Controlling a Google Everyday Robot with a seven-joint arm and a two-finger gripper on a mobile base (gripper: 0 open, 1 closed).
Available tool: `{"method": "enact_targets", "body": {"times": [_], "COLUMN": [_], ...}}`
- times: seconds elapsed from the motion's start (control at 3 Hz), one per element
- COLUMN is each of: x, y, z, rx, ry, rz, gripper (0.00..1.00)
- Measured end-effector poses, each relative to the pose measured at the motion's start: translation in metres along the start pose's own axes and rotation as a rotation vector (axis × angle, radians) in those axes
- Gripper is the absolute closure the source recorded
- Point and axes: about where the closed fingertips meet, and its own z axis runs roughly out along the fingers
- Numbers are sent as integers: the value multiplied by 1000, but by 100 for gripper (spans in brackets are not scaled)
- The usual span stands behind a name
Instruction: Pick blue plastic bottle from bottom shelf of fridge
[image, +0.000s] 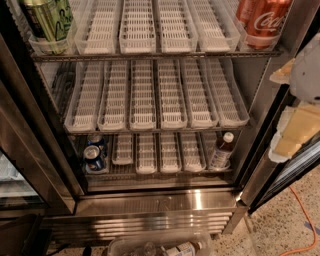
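Observation:
The blue plastic bottle (221, 151) stands upright in the rightmost lane of the bottom shelf (150, 173), with a white cap, a dark neck and a bluish-purple label. The fridge (155, 202) is open, with its steel sill below the shelf. My gripper (294, 131) shows as pale white and yellowish parts at the right edge. It is outside the fridge, level with the middle shelf, above and to the right of the bottle and apart from it.
Two blue soda cans (94, 156) sit in the leftmost bottom lane. A green can (47, 20) and red Coca-Cola cans (262, 20) stand on the top shelf. A clear bin (165, 247) holding a bottle lies on the floor in front. An orange cable (306, 220) runs at the right.

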Motion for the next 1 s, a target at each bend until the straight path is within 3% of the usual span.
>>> {"method": "enact_targets", "body": {"times": [0.67,1.0], "x": [43,54], "y": [29,28], "z": [76,115], "rx": [69,120], "ry": [-63,-102], "rz": [54,91], "gripper": [0,0]}}
